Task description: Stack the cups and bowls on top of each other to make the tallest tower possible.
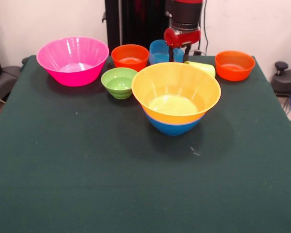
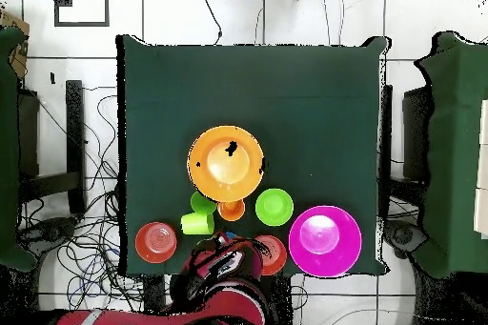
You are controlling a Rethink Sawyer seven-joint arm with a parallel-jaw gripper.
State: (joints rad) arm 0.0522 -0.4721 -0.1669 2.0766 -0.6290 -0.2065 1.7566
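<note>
The tower is a large yellow-orange bowl (image 1: 176, 90) nested in a blue bowl (image 1: 172, 127) at the table's middle; it also shows in the overhead view (image 2: 226, 162). A large pink bowl (image 1: 72, 60) stands alone at the left. Small orange (image 1: 130, 56), green (image 1: 119, 81) and blue (image 1: 160, 51) bowls stand behind, and another orange bowl (image 1: 234, 64) at the right. A lime-yellow cup (image 1: 202, 67) lies on its side behind the tower. The green cup (image 2: 202, 202) and orange cup (image 2: 231, 210) show only from overhead. My gripper (image 1: 178, 54) hangs open and empty over the far edge, between the blue bowl and the lime-yellow cup.
The dark green table (image 1: 87, 184) is bare in its near half. The robot arm (image 2: 224, 278) reaches over the table's edge by the base. Chairs and cables stand round the table on the floor.
</note>
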